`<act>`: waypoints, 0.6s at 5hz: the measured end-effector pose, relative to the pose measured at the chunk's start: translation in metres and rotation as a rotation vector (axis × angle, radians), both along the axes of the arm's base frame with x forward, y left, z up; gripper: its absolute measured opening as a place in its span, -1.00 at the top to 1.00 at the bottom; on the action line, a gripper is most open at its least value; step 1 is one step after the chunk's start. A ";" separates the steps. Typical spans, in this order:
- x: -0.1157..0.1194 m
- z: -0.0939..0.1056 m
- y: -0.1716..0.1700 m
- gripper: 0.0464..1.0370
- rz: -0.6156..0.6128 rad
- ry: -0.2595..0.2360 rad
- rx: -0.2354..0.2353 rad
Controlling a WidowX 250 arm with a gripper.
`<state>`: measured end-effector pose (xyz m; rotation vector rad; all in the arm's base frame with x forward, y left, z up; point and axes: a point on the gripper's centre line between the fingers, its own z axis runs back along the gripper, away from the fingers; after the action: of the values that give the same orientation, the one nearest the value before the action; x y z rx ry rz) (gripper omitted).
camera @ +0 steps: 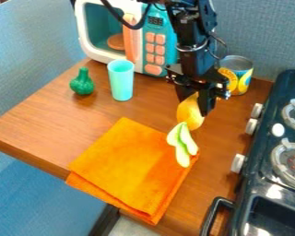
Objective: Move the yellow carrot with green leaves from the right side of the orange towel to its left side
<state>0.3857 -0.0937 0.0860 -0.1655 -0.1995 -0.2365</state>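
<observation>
Hanging over the counter right of centre, my gripper (195, 102) is shut on a yellow toy vegetable (190, 113). Its yellow part sits between the fingers, tilted. The pale green leaves (184, 144) at its other end point down, over the right corner of the folded orange cloth (131, 161). I cannot tell whether the leaves touch the cloth.
A turquoise cup (121, 80) stands left of the arm, with a green toy gourd (82, 83) farther left. Behind are a toy microwave (156, 44) and, on the right, a can (237, 73). A dark stove (261, 170) borders the counter's right side.
</observation>
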 end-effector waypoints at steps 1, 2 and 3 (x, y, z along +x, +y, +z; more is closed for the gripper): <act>-0.012 0.010 0.010 0.08 0.013 -0.046 -0.002; -0.029 0.015 0.038 0.08 0.057 0.018 0.067; -0.049 0.003 0.057 0.08 0.083 0.096 0.078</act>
<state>0.3363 -0.0363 0.0893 -0.0911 -0.1015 -0.1530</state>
